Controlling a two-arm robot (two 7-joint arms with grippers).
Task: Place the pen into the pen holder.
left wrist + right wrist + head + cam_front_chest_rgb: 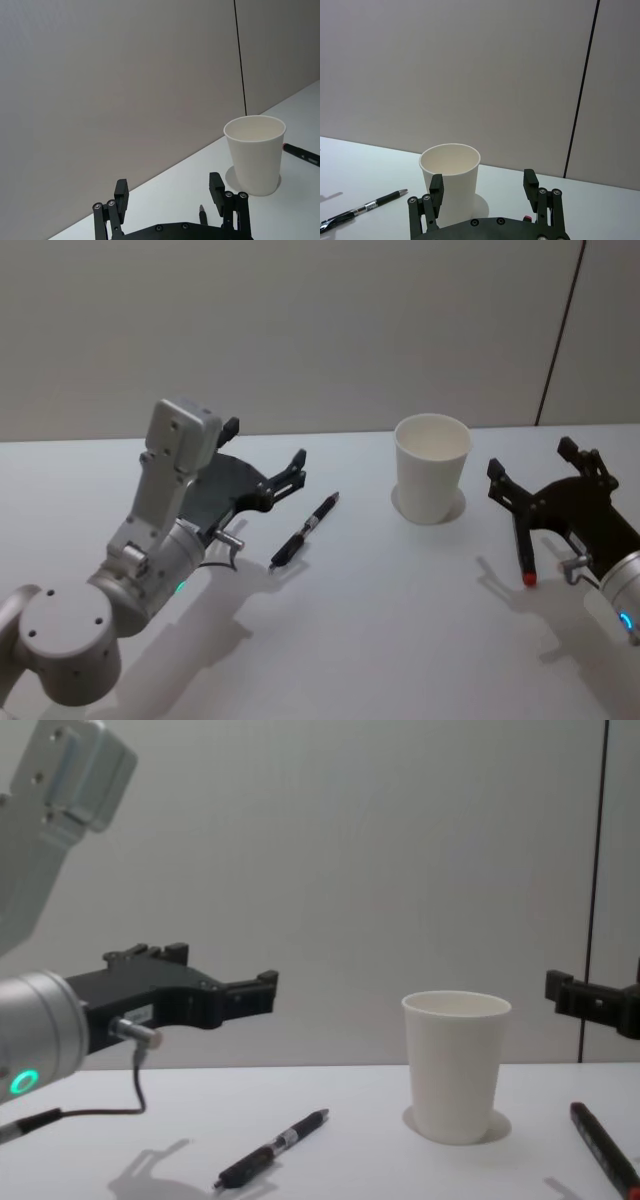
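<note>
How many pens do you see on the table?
2. A black pen lies left of the cup, beside the left gripper. A red-tipped pen lies right of the cup, below the right gripper. The cup's inside is partly hidden.

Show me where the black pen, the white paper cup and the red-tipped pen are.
black pen [305, 531]: head view, middle of its barrel.
white paper cup [430, 480]: head view, its front wall.
red-tipped pen [523, 550]: head view, middle of its dark shaft.

Lab w/ bare table [380, 640], plain wall [300, 330]
</note>
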